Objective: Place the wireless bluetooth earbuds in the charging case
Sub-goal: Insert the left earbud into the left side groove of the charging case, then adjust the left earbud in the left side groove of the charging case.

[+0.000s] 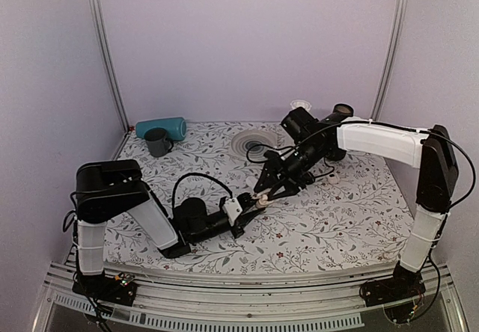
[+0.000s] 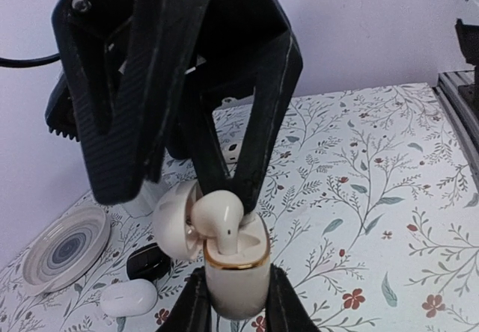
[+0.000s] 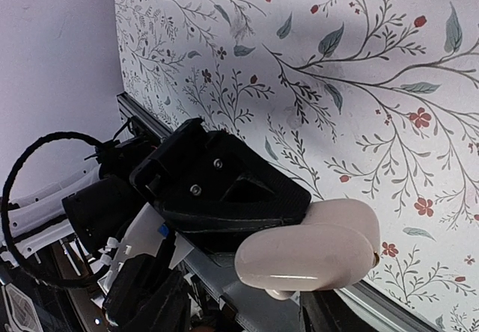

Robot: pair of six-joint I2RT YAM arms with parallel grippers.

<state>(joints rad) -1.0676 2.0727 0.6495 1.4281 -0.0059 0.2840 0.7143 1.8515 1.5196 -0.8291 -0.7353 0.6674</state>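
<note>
Pale lilac walls (image 1: 247, 48) close in a tabletop (image 1: 337, 220) covered in a floral print. At the rear left a teal bottle (image 1: 161, 128) lies on its side, with a dark grey mug (image 1: 157, 143) upright just in front of it. A ringed grey plate (image 1: 251, 143) sits at rear centre. Near the middle, the left gripper (image 2: 238, 306) is clenched on the white charging case (image 2: 238, 280), lid open. One earbud (image 2: 217, 223) rests in its mouth. The right gripper (image 2: 176, 194) stands released, one fingertip beside the earbud. A white pod (image 2: 129, 298) and a black pod (image 2: 147, 261) lie near the plate.
</note>
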